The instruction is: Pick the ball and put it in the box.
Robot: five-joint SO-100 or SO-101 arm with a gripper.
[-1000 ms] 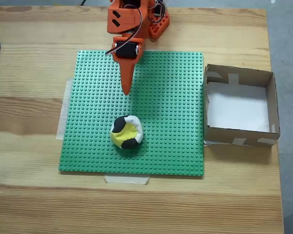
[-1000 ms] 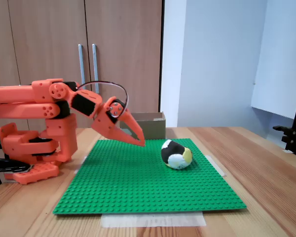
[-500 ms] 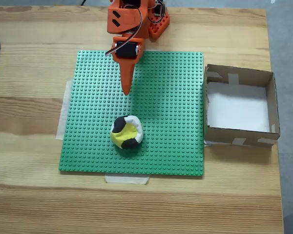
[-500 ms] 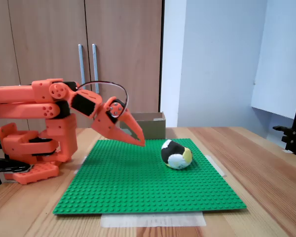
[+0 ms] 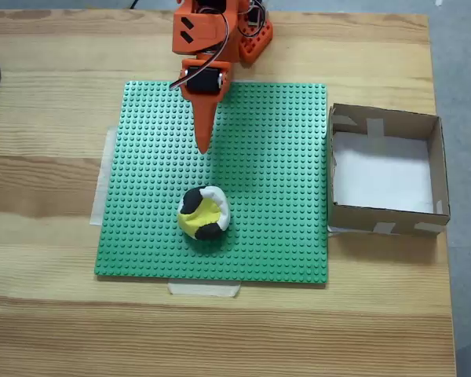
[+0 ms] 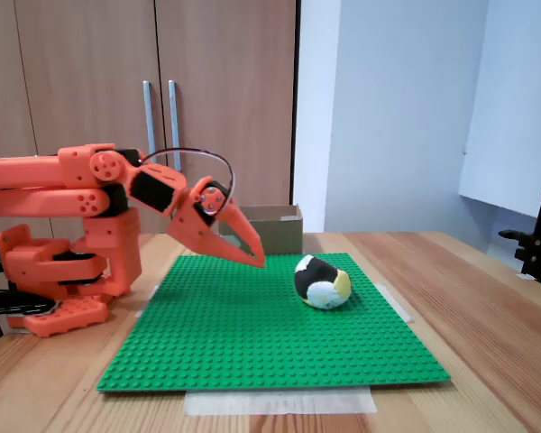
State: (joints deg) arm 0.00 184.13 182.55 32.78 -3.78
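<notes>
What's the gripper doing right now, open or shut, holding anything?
Gripper: shut and empty, fingers together in a point above the green baseplate. The ball lies apart from it on the baseplate, not held.

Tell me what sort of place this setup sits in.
Probably an indoor room used as a hobby or lab bench: a wooden table, tall wooden cupboard doors behind it, and a taped-down green studded baseplate.

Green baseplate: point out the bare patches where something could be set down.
On the green baseplate, free: the right half, between the ball and the box, and the left strip. Crowded: the middle, from the gripper to the ball.
</notes>
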